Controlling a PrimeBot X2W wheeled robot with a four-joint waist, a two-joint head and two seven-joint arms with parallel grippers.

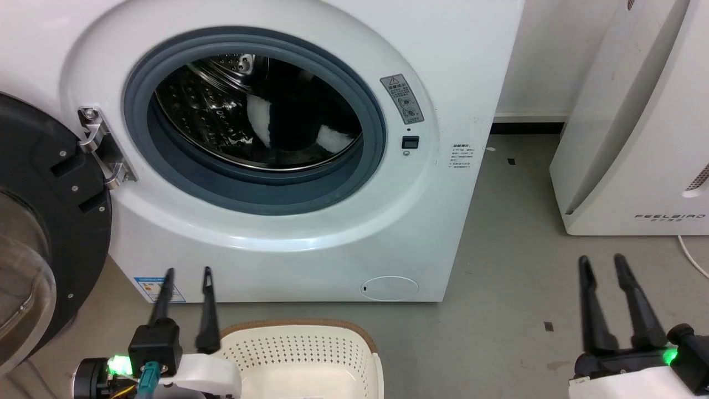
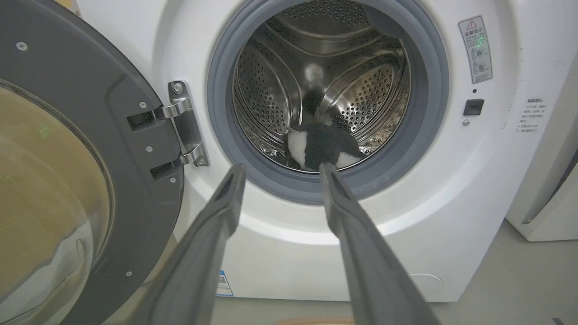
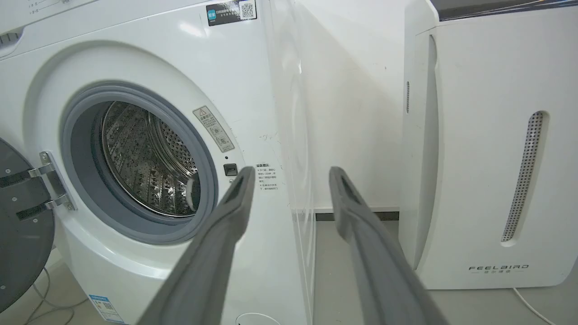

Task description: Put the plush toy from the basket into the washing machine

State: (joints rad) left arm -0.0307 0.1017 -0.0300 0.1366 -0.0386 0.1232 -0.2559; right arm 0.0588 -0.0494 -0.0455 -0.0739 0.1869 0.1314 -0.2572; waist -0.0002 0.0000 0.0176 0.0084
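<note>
Plush toy: we see the plush toy (image 2: 321, 145) lying low in the drum (image 2: 271, 85), its long black pile patched with white.
Washing machine: the washing machine (image 1: 310, 260) is white, with a round grey gasket (image 1: 260, 194). Its black-framed glass door (image 1: 61, 183) hangs open on the left.
Left wrist view: we look straight into the shiny perforated steel.
Right wrist view: we see the machine's flat side and the FEELBIRD appliance (image 3: 478, 158) with its perforated slot.
Basket: the basket (image 1: 310, 354) is cream perforated plastic with a brown woven rim, and what we see of its inside is bare.
Left tool: the left tool (image 1: 188, 271) has its fingers parted and grips nothing.
Right tool: the right tool (image 1: 601, 259) has its fingers parted and grips nothing, above the grey floor (image 1: 498, 277).
</note>
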